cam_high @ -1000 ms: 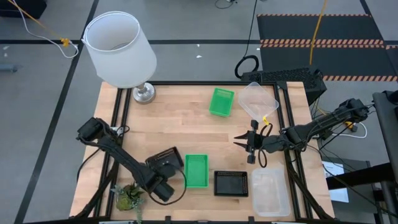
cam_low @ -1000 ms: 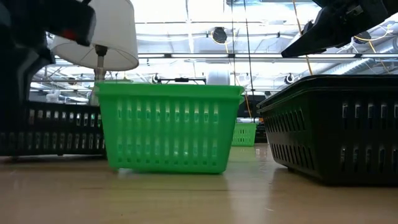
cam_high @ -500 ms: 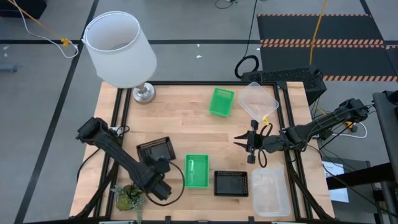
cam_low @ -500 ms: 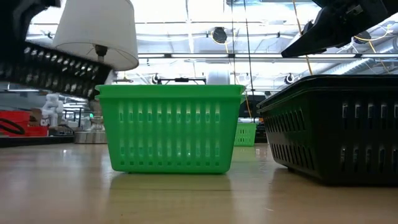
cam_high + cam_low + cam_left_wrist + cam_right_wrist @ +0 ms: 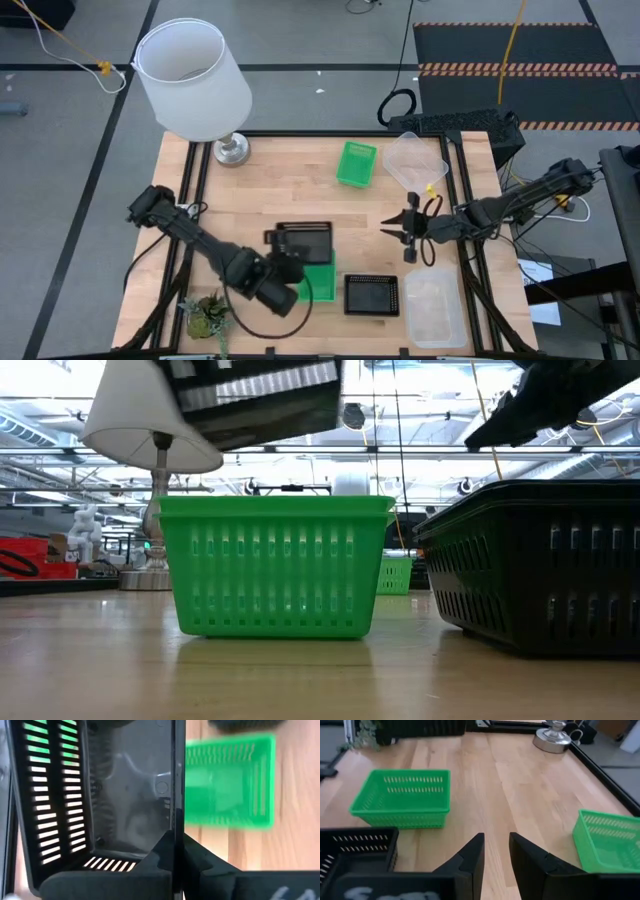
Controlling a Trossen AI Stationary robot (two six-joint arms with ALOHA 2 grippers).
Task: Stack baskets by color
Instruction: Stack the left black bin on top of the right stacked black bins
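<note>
Carrying: black basket [image 5: 303, 242], centre frame, clamped by its rim in left gripper [image 5: 176, 865] jaws, above green basket [image 5: 320, 278]; second black basket [image 5: 371, 294] lower right. Right gripper [image 5: 409, 230] narrow, empty.

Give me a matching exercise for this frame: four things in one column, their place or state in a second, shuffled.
Things:
1. carried black basket
2. right gripper
3. lamp
4. front clear basket

Places or states:
A. far left corner of the table
B. front right corner of the table
C. up in the air, clamped by the left gripper
D. holding nothing, hovering over the right half of the table

Pairs: 1-C, 2-D, 3-A, 4-B
</note>
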